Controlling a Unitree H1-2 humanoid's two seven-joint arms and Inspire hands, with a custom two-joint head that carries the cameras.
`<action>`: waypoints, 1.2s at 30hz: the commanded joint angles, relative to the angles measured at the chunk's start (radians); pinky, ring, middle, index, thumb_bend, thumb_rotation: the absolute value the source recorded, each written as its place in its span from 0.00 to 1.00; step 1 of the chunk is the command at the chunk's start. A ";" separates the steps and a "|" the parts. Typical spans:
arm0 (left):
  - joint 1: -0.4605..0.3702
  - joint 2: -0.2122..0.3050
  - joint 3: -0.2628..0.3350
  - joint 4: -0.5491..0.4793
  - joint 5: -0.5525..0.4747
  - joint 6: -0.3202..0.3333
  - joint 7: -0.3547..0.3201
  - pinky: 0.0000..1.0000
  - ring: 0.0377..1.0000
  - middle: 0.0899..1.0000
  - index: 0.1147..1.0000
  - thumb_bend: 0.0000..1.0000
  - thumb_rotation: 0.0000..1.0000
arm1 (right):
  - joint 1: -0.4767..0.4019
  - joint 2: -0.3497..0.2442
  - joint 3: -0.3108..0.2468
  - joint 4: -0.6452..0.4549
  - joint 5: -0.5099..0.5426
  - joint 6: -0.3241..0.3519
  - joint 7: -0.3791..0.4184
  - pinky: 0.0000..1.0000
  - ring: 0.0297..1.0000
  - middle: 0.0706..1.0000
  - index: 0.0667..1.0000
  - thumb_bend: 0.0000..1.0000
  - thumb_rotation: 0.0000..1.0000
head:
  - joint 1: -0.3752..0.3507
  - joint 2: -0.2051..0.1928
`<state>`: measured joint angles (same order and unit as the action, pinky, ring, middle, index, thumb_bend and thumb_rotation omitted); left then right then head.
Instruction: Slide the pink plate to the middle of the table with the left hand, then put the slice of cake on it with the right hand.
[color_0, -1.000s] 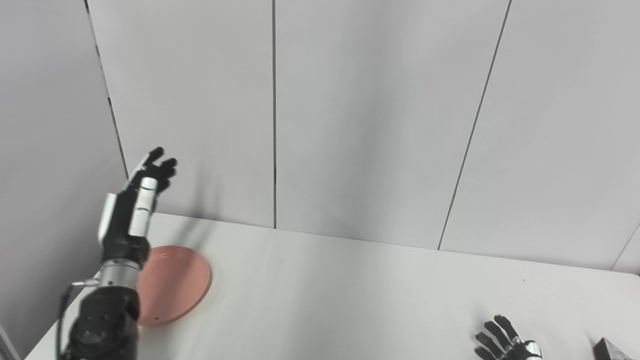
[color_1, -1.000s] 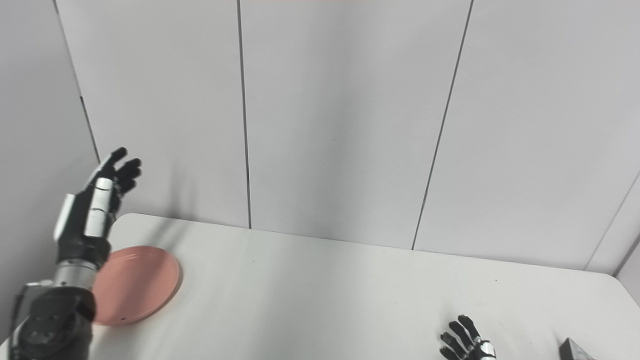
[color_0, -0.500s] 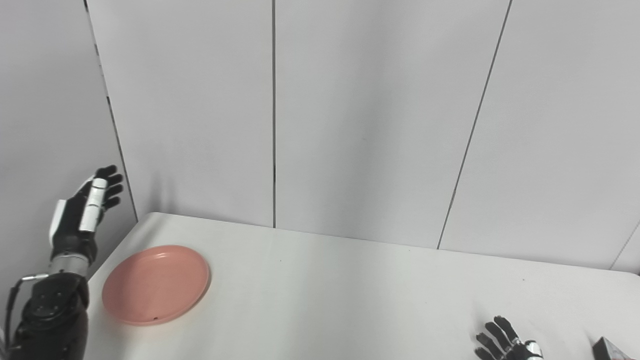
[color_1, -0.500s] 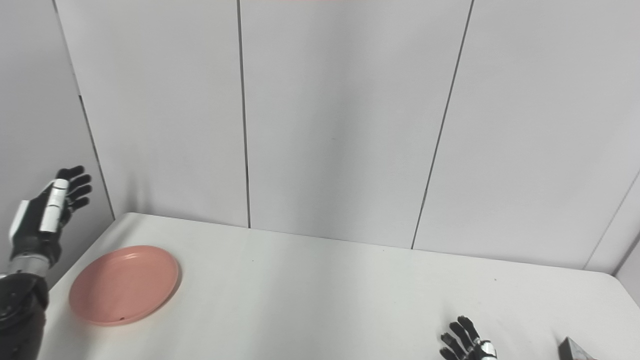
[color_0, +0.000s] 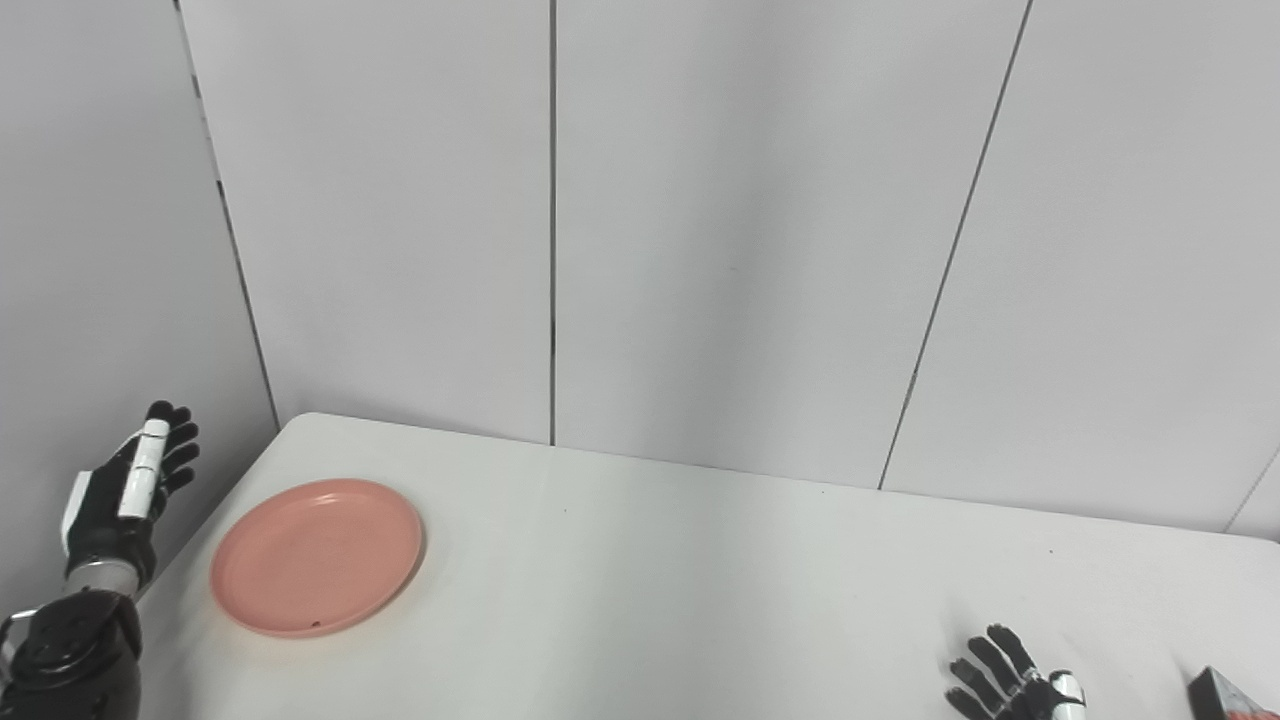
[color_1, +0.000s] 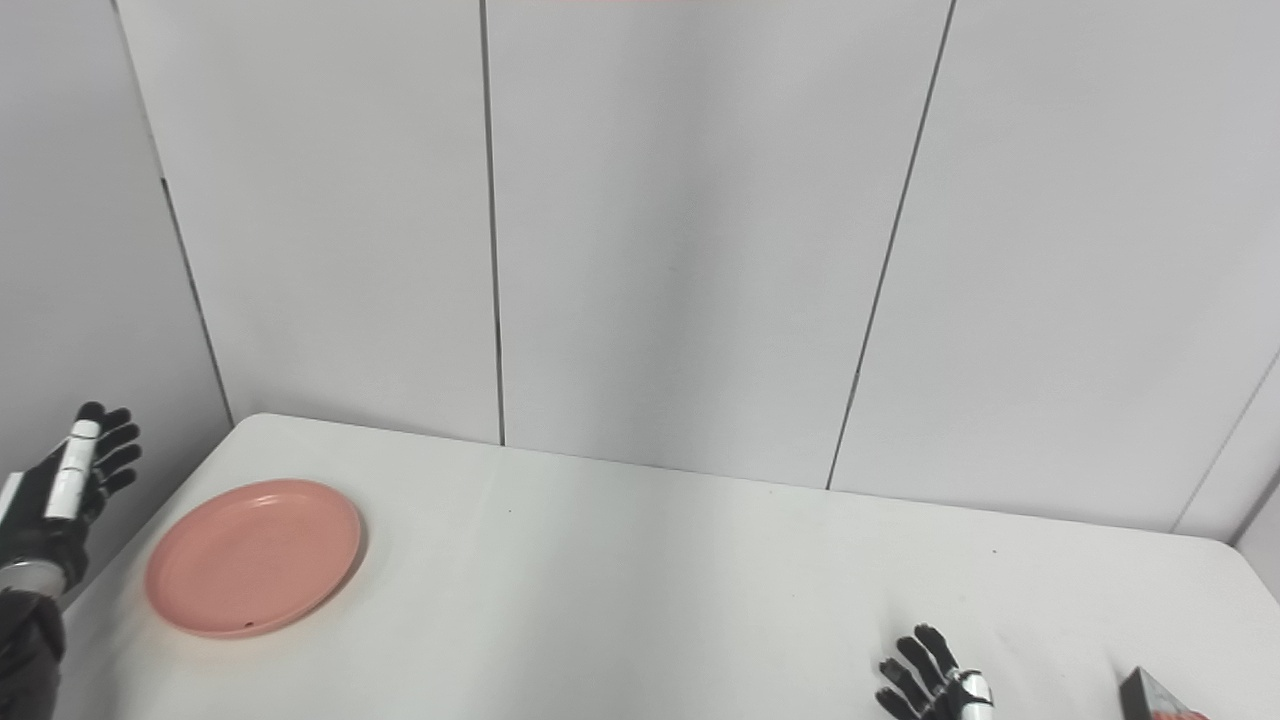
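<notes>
One pink plate (color_0: 317, 556) lies at the lower left of the frame on the single white table (color_0: 700, 580). One slice of cake (color_0: 1225, 697) shows, partly cut off, at the lower right corner. Two robot hands appear: the left hand (color_0: 125, 490) at far left, the right hand (color_0: 1005, 685) at the bottom right.

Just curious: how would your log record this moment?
left hand: open, beside table | plate: untouched, far left | right hand: open | cake: waiting
</notes>
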<state>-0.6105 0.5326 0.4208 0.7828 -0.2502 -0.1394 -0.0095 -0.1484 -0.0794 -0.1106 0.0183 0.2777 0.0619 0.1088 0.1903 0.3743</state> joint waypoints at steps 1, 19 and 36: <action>-0.008 -0.002 0.017 -0.037 -0.043 0.026 -0.005 0.88 0.88 0.85 0.78 0.75 0.92 | 0.022 0.001 0.005 0.001 0.002 0.042 0.000 0.85 0.86 0.89 0.90 0.73 1.00 | 0.001 0.001; 0.062 -0.122 -0.029 -0.118 -0.092 0.149 -0.010 0.85 0.83 0.80 0.74 0.71 0.92 | 0.014 0.005 -0.001 0.022 0.001 0.030 -0.006 0.84 0.83 0.86 0.88 0.73 1.00 | -0.016 0.009; 0.075 -0.162 -0.152 -0.180 -0.072 0.167 -0.049 0.80 0.80 0.77 0.73 0.74 0.92 | 0.021 0.010 0.006 0.016 -0.036 0.014 -0.007 0.80 0.82 0.84 0.88 0.72 1.00 | -0.042 0.020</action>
<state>-0.5332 0.3932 0.2867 0.6138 -0.3288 -0.0086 -0.0299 -0.1503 -0.0777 -0.1104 0.0256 0.2423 0.0579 0.1047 0.1473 0.3927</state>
